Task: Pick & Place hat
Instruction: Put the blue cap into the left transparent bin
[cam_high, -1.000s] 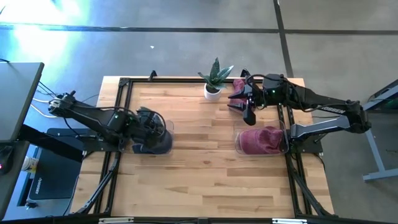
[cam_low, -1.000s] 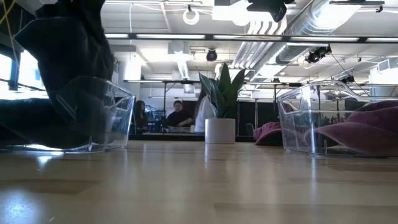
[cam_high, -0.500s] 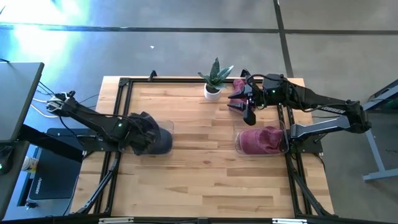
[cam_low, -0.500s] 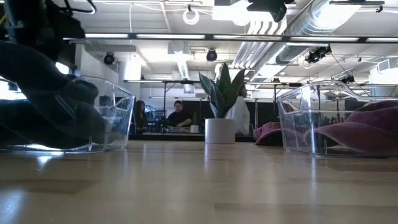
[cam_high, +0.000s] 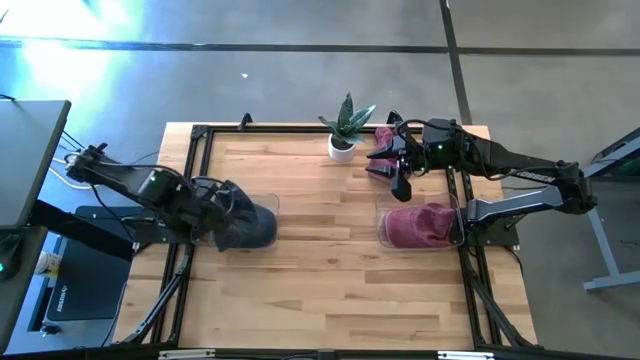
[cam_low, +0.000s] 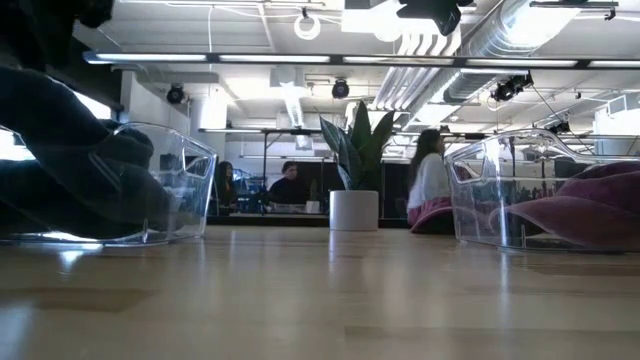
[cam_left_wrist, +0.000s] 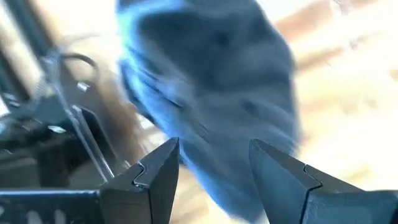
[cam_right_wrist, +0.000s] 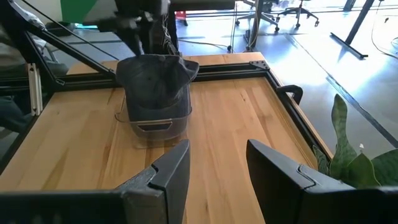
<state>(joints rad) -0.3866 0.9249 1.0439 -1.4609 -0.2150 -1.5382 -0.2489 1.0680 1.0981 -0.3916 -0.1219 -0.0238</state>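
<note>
The dark hat (cam_high: 245, 224) sits in a clear bin (cam_high: 262, 203) on the worktop's (cam_high: 310, 250) left side. The left pincer (cam_left_wrist: 211, 168) is just beside it, partly open, gripping nothing. Farther off, the right pincer (cam_right_wrist: 217, 165) hangs released near the plant (cam_high: 345, 125).
</note>
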